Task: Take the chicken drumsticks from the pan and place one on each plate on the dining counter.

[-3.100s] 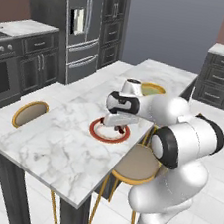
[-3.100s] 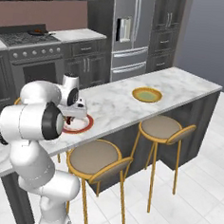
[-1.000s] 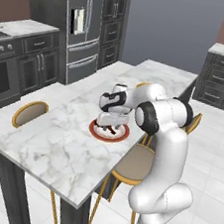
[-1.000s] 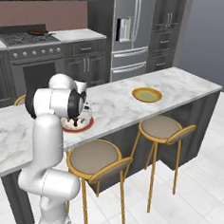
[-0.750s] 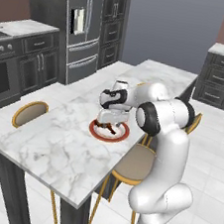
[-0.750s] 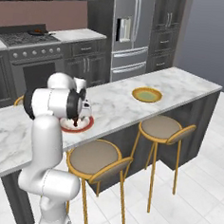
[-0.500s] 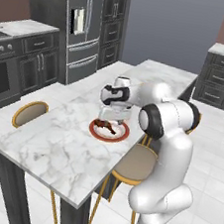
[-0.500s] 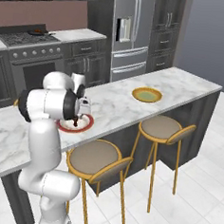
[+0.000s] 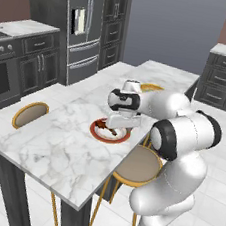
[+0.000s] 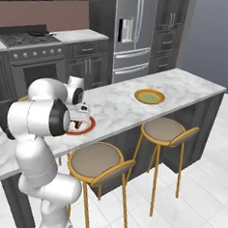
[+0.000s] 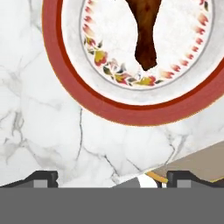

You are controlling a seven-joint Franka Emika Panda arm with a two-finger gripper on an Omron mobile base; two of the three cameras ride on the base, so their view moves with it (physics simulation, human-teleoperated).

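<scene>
Nearest to us in the left base view, a tan-seated stool (image 9: 137, 164) stands tucked against the near edge of the dining counter (image 9: 60, 148). On the marble just beyond it sits the red-rimmed plate (image 9: 110, 132), and we see a chicken drumstick (image 9: 105, 129) lying on its pale centre. Our gripper (image 9: 119, 126) hangs right above that plate, its fingers spread wide and holding nothing. From the hand view, the two dark fingertips (image 11: 43, 178) stand far apart over bare marble, with the plate's red rim (image 11: 131, 114) ahead of them and the drumstick (image 11: 145, 30) lying further in on the flowered centre, its thin end pointing back toward the gripper. The drumstick is clear of both fingers.

Farther along the counter, to the right in the right base view, the yellow-tan plate (image 10: 149, 96) rests on the marble with a second stool (image 10: 166, 130) before it. At the far left, a pan (image 10: 39, 32) sits on the stove (image 10: 29, 39).
</scene>
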